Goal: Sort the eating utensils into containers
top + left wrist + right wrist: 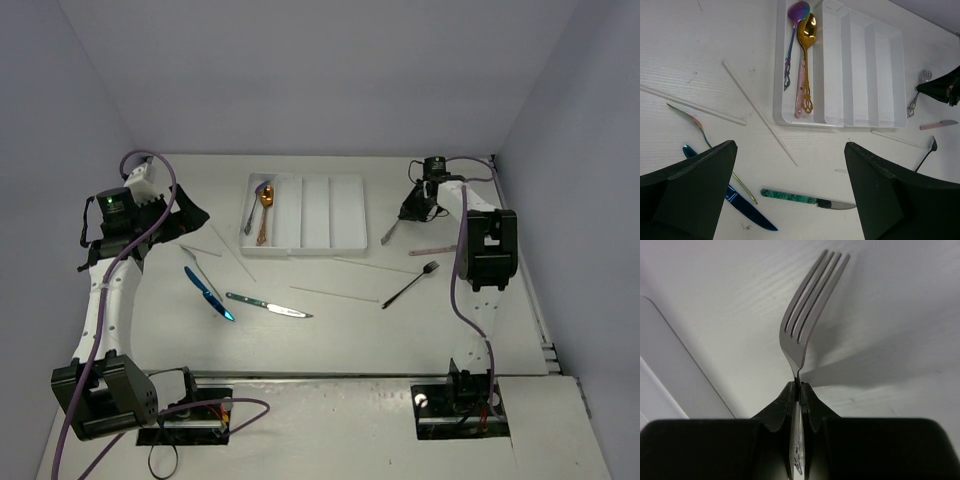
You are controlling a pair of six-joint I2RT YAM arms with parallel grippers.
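Observation:
The white tray [356,182] lies at the back centre; a gold spoon [265,206] and a purple spoon [254,203] lie in its leftmost compartment. My right gripper [800,388] is shut on the handle of a silver fork [810,305], just right of the tray [850,123]. The left gripper [790,145] hangs open with nothing in it, left of the tray. Below it on the table are a blue knife [747,207] and a green-handled knife [800,197]. A black fork [410,283] and a pink-handled knife [432,250] lie at the right.
Thin pale sticks [335,294] are scattered in front of the tray, one [759,112] running diagonally by its left corner. A thin gold-handled utensil [700,127] lies next to the blue knife. Walls close in on three sides.

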